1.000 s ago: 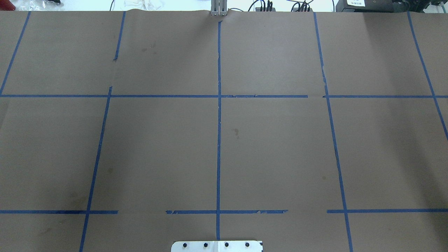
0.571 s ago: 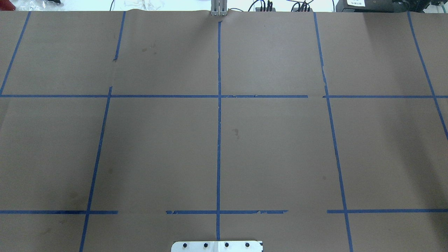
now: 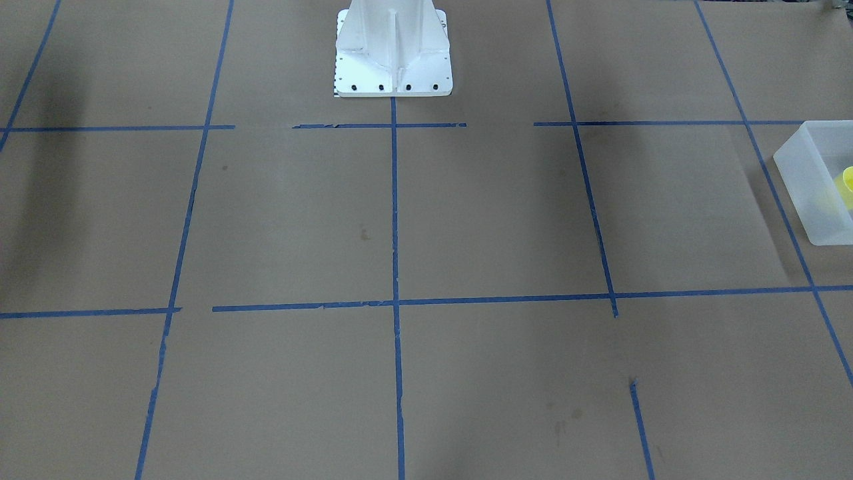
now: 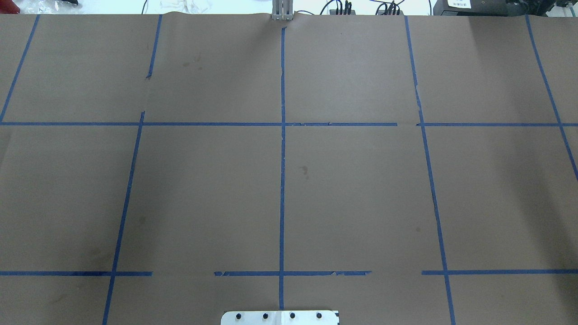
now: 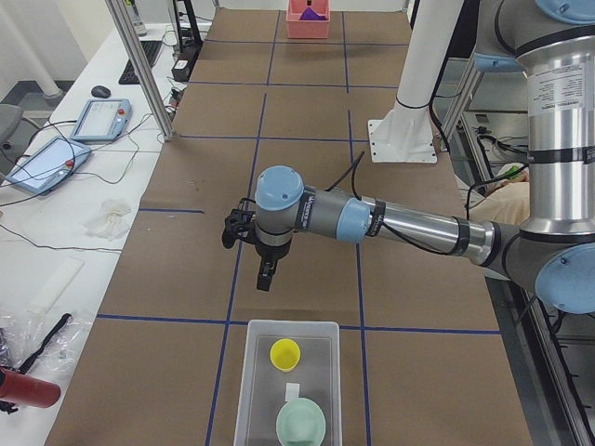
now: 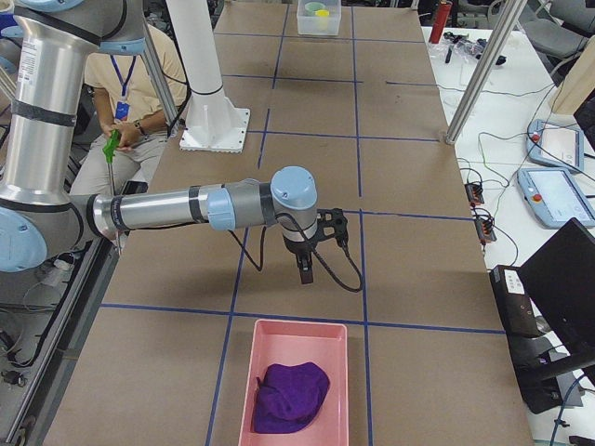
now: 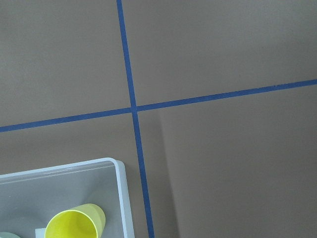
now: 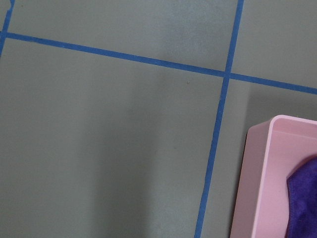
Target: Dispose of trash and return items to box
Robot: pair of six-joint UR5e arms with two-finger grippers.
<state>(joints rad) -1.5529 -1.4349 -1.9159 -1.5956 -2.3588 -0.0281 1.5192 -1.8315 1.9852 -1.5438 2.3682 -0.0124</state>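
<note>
The translucent white box (image 5: 249,376) stands at the table's left end. The yellow cup (image 5: 285,354) and the mint-green bowl (image 5: 302,423) sit inside it. The box (image 7: 122,191) and cup (image 7: 74,225) also show in the left wrist view, and at the right edge of the front view, box (image 3: 806,180) and cup (image 3: 848,183). My left gripper (image 5: 265,276) hangs above the table just beyond the box; it is open. My right gripper (image 6: 305,269) hangs near a pink bin (image 6: 244,390) holding a purple cloth (image 6: 290,395); it is open.
The white robot pedestal (image 3: 393,53) stands at the table's robot-side edge. The pink bin (image 8: 257,173) with the purple cloth (image 8: 304,198) shows in the right wrist view. A seated person (image 6: 130,93) is beside the robot. Aluminium posts (image 5: 139,65) stand along the far table edge.
</note>
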